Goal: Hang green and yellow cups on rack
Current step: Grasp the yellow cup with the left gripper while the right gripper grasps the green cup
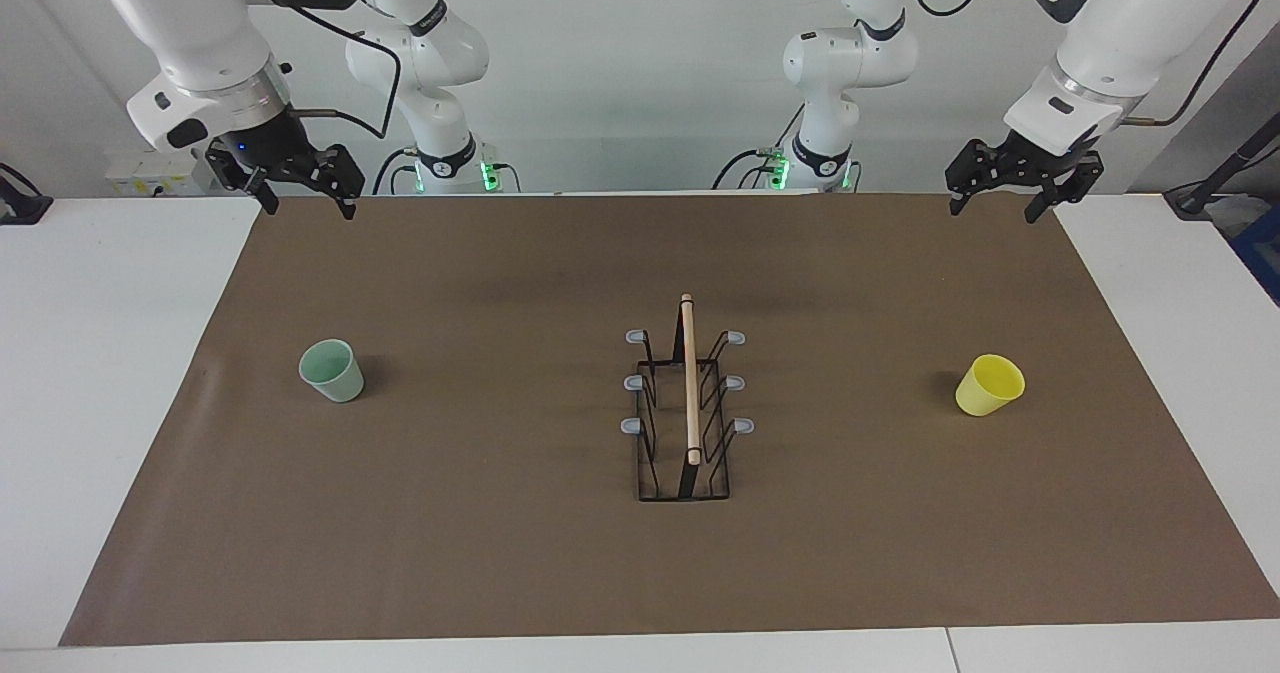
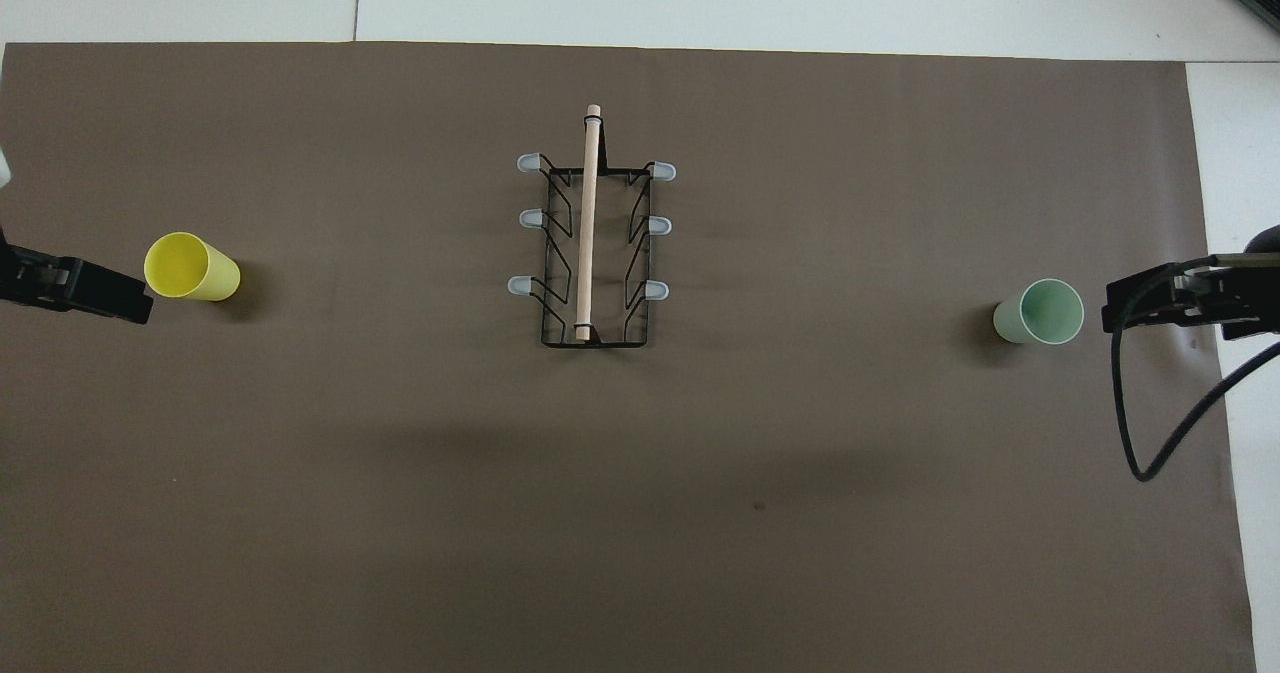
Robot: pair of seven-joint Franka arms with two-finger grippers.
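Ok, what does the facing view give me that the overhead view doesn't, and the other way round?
Only the facing view shows both arms and bases, with the right claw and left claw open and raised above the brown mat's robot-end corners. The overhead view shows more of the table past the mat's end farthest from the robots. Both show the green cup at the right arm's end, the yellow cup at the left arm's end, and the rack between them, prongs bare.

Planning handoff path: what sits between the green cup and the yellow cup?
Only the rack, mid-table between the green cup and yellow cup; otherwise bare brown mat. Both views show it.
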